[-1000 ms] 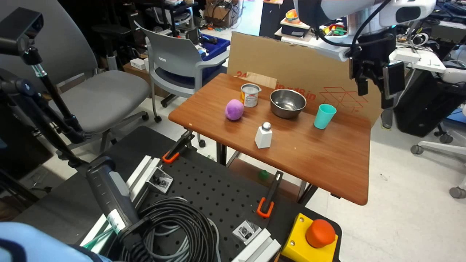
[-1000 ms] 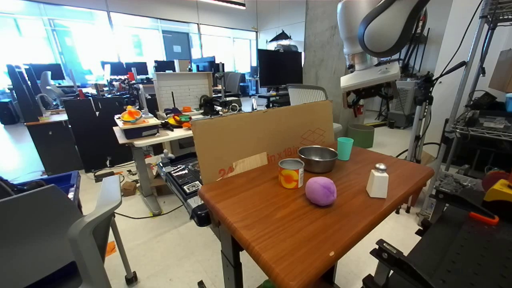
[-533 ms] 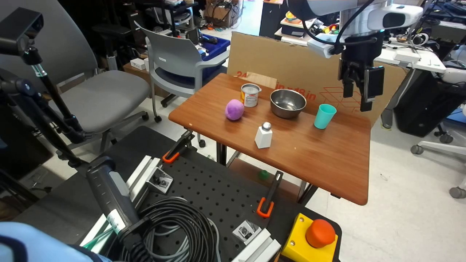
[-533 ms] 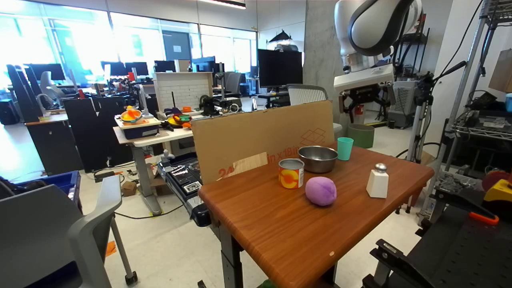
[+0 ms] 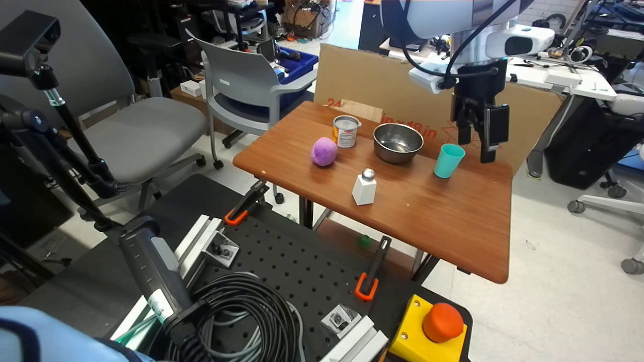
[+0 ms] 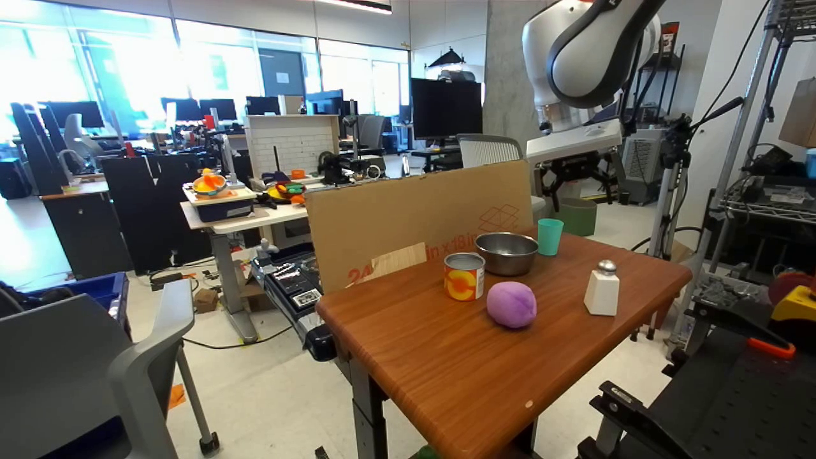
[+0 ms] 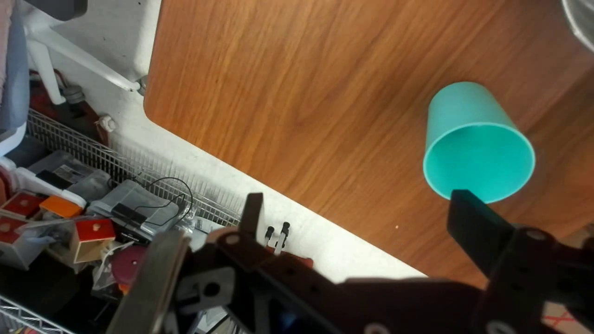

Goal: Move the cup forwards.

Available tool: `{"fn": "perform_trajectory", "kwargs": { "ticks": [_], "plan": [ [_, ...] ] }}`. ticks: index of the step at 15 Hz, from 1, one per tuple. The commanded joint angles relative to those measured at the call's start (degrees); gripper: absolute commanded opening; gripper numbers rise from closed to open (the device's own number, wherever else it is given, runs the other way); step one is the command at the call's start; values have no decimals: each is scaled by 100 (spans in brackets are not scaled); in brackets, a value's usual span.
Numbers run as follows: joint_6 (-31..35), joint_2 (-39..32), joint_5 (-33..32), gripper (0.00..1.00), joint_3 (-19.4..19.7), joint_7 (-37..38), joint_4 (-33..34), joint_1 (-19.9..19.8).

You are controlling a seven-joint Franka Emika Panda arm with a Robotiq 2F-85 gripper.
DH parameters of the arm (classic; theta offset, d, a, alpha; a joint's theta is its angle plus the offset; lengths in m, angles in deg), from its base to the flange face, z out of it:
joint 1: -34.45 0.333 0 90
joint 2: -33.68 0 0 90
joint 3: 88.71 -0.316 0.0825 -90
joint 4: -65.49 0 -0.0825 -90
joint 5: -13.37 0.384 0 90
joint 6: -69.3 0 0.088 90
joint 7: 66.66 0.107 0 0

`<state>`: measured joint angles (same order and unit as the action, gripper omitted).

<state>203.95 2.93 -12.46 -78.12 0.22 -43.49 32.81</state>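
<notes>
Taking twelve o'clock as the top of an exterior view, we see a cardboard sheet [image 5: 402, 90] standing at the far edge of the tabletop [image 5: 453, 236]. On it, reading left to right, we make out a red "24", then a paler patch [image 5: 361, 110], then "in x 18 in". On the tabletop we count five things. Farthest left, at ten o'clock, sits one round purple object [image 5: 324, 152]; next, at eleven, one can [image 5: 346, 133], its printed label too small for us to read. Near the middle, toward six, stands one white shaker [image 5: 364, 190] with a silvery cap; at twelve, one metal bowl [image 5: 396, 157]. Then, at two o'clock, we find one teal cup [image 5: 448, 163], upright, its mouth facing up. Last, just past the cup toward two o'clock, hangs the claw [image 5: 476, 147], released: its two fingers [image 7: 478, 232] stand wide apart, grasping nothing. In the wrist view the cup lies toward three o'clock, and the fingertip on that side covers a bit of its rim; in an exterior view we see the claw above the cup [image 6: 549, 237], apart from it.
</notes>
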Motion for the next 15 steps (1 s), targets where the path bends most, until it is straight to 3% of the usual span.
{"fn": "perform_trajectory", "kwargs": {
  "ticks": [1, 11, 12, 13, 15],
  "plan": [
    [185, -83, 73, 100, 164, -70, -71, 189],
    [627, -222, -23, 100, 381, -144, -327, 321],
    [719, -223, -45, 75, 414, -127, -351, 356],
    [789, -239, -84, 74, 457, -114, -367, 404],
    [910, -260, -133, 58, 538, -72, -406, 490]
  ]
}}
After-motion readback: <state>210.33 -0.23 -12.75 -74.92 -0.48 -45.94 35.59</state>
